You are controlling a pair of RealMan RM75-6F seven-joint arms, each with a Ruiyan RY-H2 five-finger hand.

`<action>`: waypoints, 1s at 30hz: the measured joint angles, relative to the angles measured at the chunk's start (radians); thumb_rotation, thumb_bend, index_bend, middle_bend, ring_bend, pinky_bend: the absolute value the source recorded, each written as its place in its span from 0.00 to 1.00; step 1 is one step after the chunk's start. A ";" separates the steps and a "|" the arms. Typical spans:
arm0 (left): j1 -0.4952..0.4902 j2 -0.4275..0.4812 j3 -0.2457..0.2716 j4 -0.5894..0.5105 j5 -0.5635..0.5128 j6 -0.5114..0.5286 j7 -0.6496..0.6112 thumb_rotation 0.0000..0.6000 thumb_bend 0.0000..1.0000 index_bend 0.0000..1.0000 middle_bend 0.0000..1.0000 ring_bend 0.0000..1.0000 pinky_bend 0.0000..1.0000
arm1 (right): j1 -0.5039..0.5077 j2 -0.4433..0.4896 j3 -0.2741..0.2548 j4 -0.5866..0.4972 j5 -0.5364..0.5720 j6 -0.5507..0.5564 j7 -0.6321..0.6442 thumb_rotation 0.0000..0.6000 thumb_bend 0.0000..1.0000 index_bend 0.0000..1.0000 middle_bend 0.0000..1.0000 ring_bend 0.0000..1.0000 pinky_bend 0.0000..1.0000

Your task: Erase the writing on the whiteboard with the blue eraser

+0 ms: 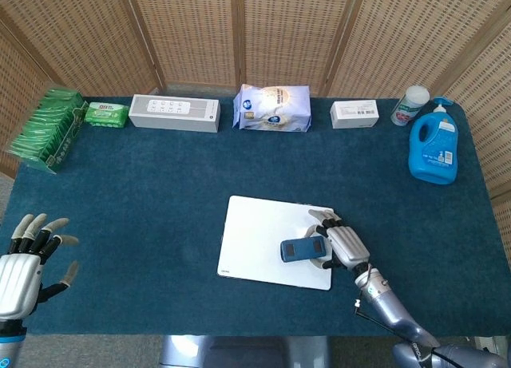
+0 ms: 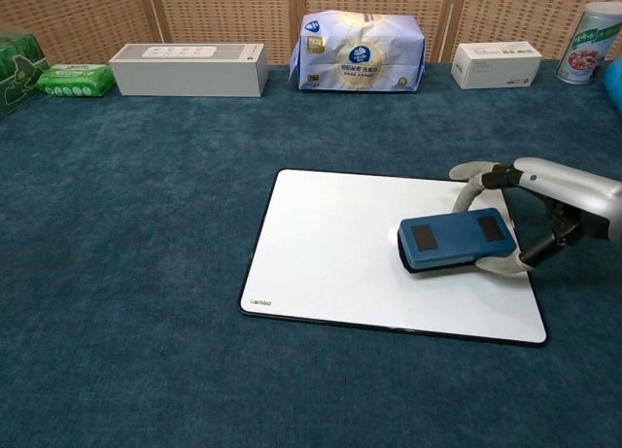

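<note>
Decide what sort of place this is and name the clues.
Probably a staged robot test bench, not a home: a blue-carpeted table ringed by wicker screens, household goods lined along its back edge, and a robot hand working a whiteboard.

Table [image 2: 146, 273]: dark teal cloth, matt, short fuzzy pile. Whiteboard [image 2: 330, 263]: smooth white face, slight sheen, thin dark edge. Blue eraser [image 2: 455, 240]: matt blue plastic top, dark pad beneath. Right hand [image 1: 342, 244]: silvery metal-look shell, fingers [image 1: 322, 219] pale, smooth. Left hand [image 1: 24, 264]: same silver shell, dark segments. Screen [image 1: 263, 33] behind: woven cane panels, wooden frames. Detergent bottle [image 1: 433, 148]: glossy blue plastic. Bag [image 2: 362, 51]: shiny plastic film.
</note>
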 measured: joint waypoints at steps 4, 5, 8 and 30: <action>0.001 0.000 0.001 0.000 0.000 0.001 -0.005 1.00 0.42 0.39 0.24 0.11 0.00 | 0.008 0.011 0.016 -0.008 0.006 -0.008 -0.002 1.00 0.24 0.59 0.09 0.00 0.00; 0.002 0.001 0.002 0.000 -0.001 0.002 -0.005 1.00 0.42 0.39 0.24 0.11 0.00 | 0.012 0.012 0.020 -0.007 0.007 -0.013 -0.001 1.00 0.24 0.59 0.09 0.00 0.00; 0.005 0.001 0.003 0.000 -0.002 0.006 -0.005 1.00 0.42 0.39 0.24 0.11 0.00 | 0.030 0.013 0.036 0.002 0.013 -0.036 0.011 1.00 0.24 0.59 0.09 0.00 0.00; 0.012 0.009 0.006 -0.002 0.005 0.016 -0.009 1.00 0.42 0.39 0.24 0.11 0.00 | 0.083 -0.065 0.034 0.097 0.039 -0.132 0.050 1.00 0.24 0.59 0.09 0.00 0.00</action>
